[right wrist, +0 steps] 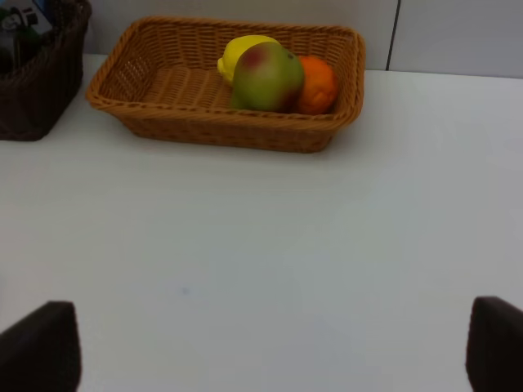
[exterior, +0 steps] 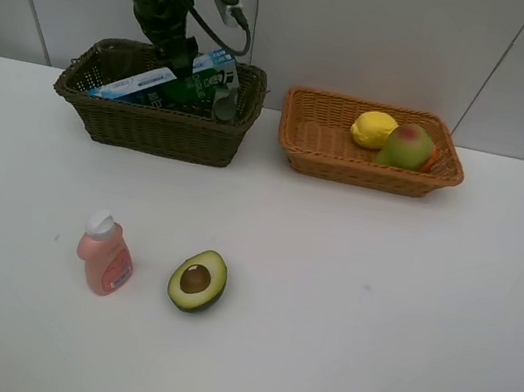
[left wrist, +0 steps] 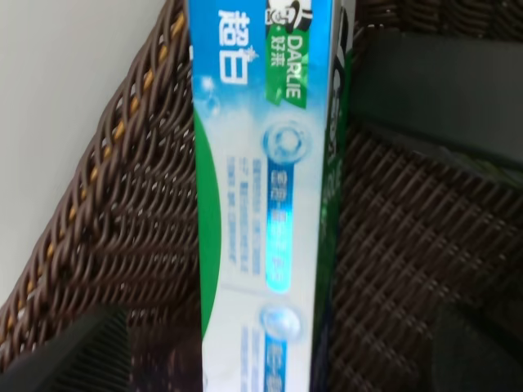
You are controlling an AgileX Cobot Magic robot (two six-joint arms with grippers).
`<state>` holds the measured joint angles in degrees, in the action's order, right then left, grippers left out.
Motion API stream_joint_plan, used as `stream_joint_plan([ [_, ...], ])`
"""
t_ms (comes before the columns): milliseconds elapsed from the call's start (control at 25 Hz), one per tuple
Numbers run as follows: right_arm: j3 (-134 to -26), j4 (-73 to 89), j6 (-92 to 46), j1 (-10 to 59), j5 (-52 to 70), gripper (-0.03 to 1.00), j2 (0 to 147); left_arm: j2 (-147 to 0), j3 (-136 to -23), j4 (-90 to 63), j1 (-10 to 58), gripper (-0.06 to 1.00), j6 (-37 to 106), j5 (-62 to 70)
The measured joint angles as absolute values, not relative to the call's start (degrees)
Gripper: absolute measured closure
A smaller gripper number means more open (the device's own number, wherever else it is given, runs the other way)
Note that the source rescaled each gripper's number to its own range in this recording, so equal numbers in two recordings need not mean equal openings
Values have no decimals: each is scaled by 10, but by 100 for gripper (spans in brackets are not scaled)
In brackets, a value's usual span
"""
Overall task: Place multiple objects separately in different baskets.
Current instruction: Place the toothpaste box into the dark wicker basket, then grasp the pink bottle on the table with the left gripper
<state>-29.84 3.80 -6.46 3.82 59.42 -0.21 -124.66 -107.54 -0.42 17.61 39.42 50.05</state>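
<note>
The blue-green toothpaste box (exterior: 165,81) lies slanted in the dark olive-brown basket (exterior: 152,128) at the back left. My left gripper (exterior: 179,60) hangs over it. In the left wrist view the box (left wrist: 265,204) runs between the two dark fingers (left wrist: 73,351), which stand wide apart and clear of it: open. The light tan basket (exterior: 321,151) holds a lemon (exterior: 372,129), a green-red mango (exterior: 406,146) and an orange (right wrist: 317,83). A pink pump bottle (exterior: 105,255) and a halved avocado (exterior: 197,280) rest on the table in front. My right gripper (right wrist: 265,351) is open over bare table.
A greyish cup (exterior: 224,100) stands at the dark basket's right end. A dark flat-sided thing (left wrist: 441,82) lies beside the box. The white table (exterior: 374,307) runs wide to the right. A white wall rises behind the baskets.
</note>
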Motion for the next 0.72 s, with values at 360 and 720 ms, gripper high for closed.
stream_joint_plan([
  [360,-298,38,-65,38,594,-3,-2,-1177,-1075,-56,176,-3,376,581],
  [720,-298,38,-65,38,594,-3,-2,-1131,-1076,-101,176,-3,298,679],
])
